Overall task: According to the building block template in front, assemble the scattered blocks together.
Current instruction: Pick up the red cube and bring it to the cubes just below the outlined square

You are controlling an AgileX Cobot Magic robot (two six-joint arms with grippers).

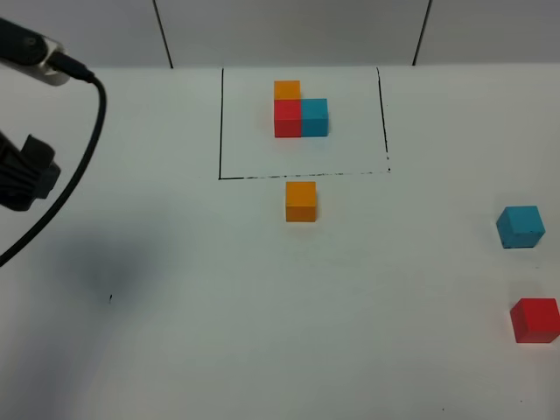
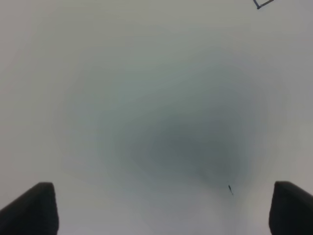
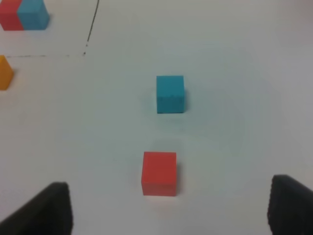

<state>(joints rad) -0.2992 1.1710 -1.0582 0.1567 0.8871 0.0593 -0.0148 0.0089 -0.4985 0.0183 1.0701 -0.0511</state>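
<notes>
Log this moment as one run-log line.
template intact inside frame | orange cube just outside frame's near line | teal cube, red cube apart at right | left fingers open, empty | right fingers open, empty

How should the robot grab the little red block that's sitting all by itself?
Probably from straight above, with the right end effector pinching two opposite side faces of the loose red cube. It sits flat on the table, its sides are flat and parallel, and nothing touches it. The teal cube stands apart from it, so the open jaws have room.
</notes>
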